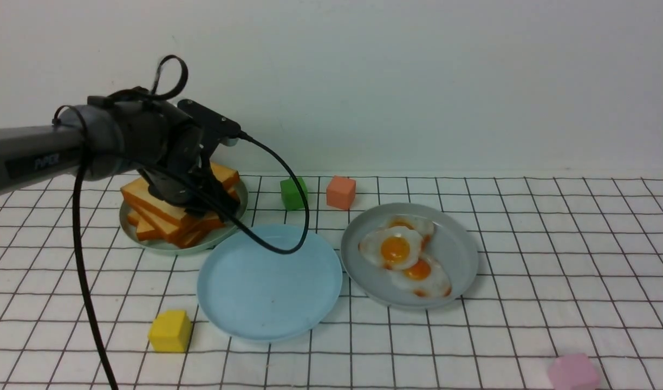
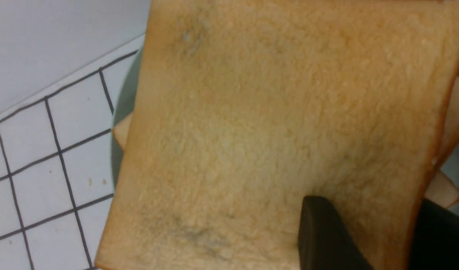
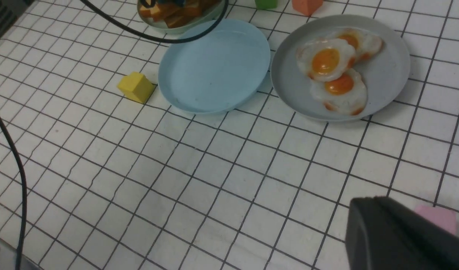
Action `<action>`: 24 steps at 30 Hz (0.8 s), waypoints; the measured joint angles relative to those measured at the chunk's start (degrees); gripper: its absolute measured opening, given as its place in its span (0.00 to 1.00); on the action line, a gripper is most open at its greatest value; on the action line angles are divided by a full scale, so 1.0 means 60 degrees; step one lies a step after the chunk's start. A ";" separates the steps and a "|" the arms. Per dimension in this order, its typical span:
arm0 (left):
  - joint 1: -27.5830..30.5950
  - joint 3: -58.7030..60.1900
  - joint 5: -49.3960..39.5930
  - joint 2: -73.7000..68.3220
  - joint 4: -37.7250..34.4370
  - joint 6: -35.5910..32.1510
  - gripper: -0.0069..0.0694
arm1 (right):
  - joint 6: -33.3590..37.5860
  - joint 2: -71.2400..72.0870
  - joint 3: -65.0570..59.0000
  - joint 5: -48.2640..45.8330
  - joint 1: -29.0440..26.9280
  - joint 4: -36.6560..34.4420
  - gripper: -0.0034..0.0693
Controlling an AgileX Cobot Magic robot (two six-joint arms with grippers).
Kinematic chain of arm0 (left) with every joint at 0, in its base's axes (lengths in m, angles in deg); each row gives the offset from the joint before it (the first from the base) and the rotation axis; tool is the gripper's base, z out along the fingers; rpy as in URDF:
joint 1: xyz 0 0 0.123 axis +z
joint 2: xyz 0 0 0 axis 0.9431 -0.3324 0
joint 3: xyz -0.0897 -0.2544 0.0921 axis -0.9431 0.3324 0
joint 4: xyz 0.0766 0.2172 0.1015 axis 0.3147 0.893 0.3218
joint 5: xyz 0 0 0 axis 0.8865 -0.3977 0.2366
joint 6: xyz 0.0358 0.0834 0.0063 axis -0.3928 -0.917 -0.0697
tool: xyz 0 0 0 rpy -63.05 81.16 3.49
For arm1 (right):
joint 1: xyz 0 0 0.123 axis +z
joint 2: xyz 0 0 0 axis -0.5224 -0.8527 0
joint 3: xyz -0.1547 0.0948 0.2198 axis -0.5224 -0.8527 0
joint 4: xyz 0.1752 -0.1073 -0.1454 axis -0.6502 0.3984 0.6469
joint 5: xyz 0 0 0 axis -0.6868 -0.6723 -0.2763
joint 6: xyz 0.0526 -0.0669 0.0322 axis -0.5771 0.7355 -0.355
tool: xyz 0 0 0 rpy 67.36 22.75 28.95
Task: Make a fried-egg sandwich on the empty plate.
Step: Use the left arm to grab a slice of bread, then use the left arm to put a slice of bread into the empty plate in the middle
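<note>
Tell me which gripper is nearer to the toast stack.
Left. The left gripper is directly on the toast stack; the right gripper is far away, near the pink block.

Rough, porous, matt crumb on the toast slice [image 2: 274, 131], like sponge or foam, with a smoother, darker crust at the edge. Smooth plastic with a faint sheen on the blue plate [image 1: 269, 287]; the same smooth, dull plastic on the grey plate [image 1: 459, 254]. Glossy, wet-looking whites and yolks on the fried eggs [image 1: 395, 248]. Matt white tablecloth [image 1: 553, 244], printed with a thin black grid. Matt, soft-looking faces on the yellow block [image 1: 170, 330], green block [image 1: 293, 193], orange block [image 1: 340, 192] and pink block [image 1: 573, 371]. Smooth, dark grey casing on the left arm [image 1: 33, 154]; smooth black rubbery cable [image 1: 88, 303].
</note>
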 joint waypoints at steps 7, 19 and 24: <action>-0.0011 0.0000 -0.0347 0.0626 -0.0403 0.0002 0.35 | 0.0000 0.0000 0.0000 0.0000 0.0000 -0.0020 0.06; -0.0058 0.0009 -0.1156 0.1617 -0.1377 -0.0355 0.17 | 0.0292 0.0009 0.0000 -0.0028 0.0000 -0.0048 0.07; -0.0846 0.0428 -0.1848 0.2264 -0.1911 -0.0470 0.17 | 0.0314 0.0009 0.0000 -0.0066 0.0000 0.0026 0.07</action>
